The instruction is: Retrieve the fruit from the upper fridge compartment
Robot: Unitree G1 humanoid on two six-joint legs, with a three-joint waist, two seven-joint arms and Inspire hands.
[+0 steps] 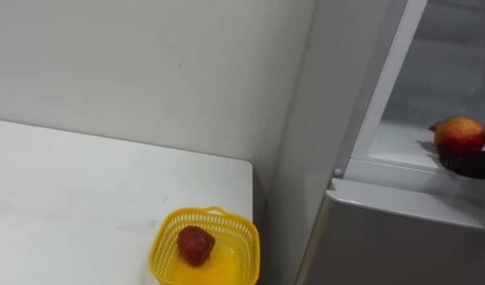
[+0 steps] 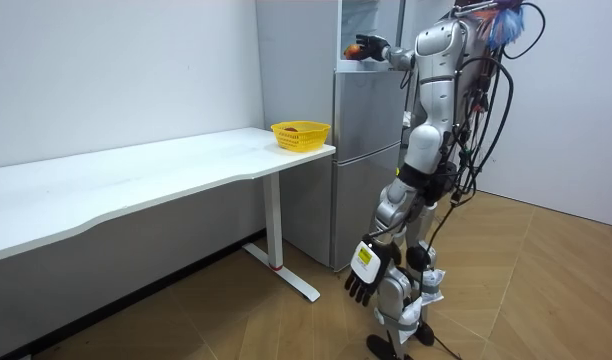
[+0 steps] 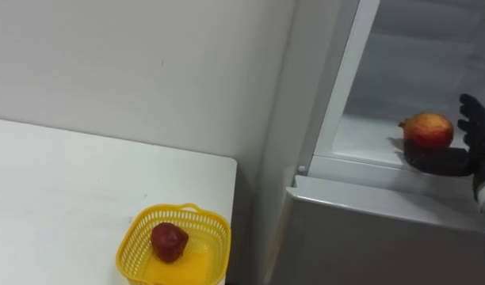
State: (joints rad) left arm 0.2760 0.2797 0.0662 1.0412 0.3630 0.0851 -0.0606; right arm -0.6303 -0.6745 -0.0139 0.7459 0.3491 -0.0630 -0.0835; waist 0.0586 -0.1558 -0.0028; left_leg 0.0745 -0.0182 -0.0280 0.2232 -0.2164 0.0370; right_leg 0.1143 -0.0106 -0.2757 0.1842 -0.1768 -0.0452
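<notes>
Robot stands at the fridge point(image 3: 361, 237), just past the end of the white bench point(image 3: 52, 198). Upper compartment is open. Right hand point(image 3: 458, 161) is in at the front edge of the white shelf point(image 3: 361, 138), open around the red-and-yellow fruit point(image 3: 426, 129): dark fingers point(image 3: 472, 119) stand up behind it and the rest of the hand curls under and in front, so it reads as a hand about to close, not yet a grip. That fruit is the task's thing, and it is by the open right hand at the shelf lip, still inside the fridge opening. Cannot tell if it is lifted clear or resting on the shelf. The under-and-behind approach makes sense because the round fruit would roll off straight fingers, and cupping from below lets it be drawn out over the lip. Left hand point(image 2: 369, 270) hangs at the robot's side in the room view, fingers loose, holding nothing, kept out of the way. Yellow basket point(image 3: 179, 209) sits on the bench corner nearest the fridge with a dark red fruit point(image 3: 169, 241) already in it, so it is likely the drop spot, placed close to keep the carry short. Judged stage: hand at the fruit; grasp, pull-out and transfer to go. Risk: fruit slipping while it clears the shelf edge.
</notes>
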